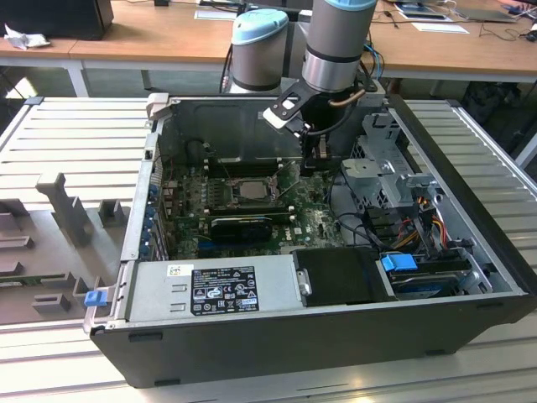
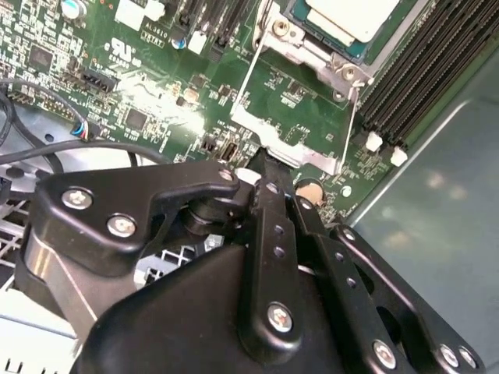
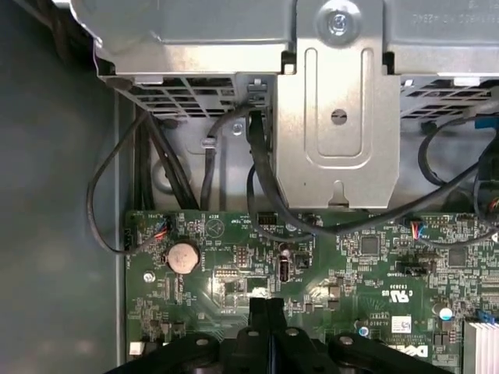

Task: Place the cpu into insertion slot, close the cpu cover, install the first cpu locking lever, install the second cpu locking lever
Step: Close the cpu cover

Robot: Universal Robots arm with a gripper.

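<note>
Nearest the camera in the second wrist view, the black linkage gripper (image 2: 265, 167) has its jaws pressed together, and nothing shows between them. Its tip sits at the free edge of the cpu cover (image 2: 292, 146), a thin silvery metal frame with a window; I cannot tell whether it is touching that edge or just short of it. The cover is swung up off the socket, so the green circuit board (image 2: 156, 78) shows through its window. Beyond the cover's hinged side lies the insertion slot (image 2: 343, 74), a small square socket in a silvery frame. The cpu (image 2: 351, 15), a flat square chip with a pale metal top, rests level inside it. In the exterior view the chip sits a little left of the frame's centre, inside the open dark computer case (image 1: 336, 344), and the gripper hangs just right of it, toward upper centre. Placing the chip looks finished, and closing the cover seems to be the step in hand. That calls for a gentle push on the free edge, so the frame pivots on its hinge and comes down flat around the chip without scraping it.
</note>
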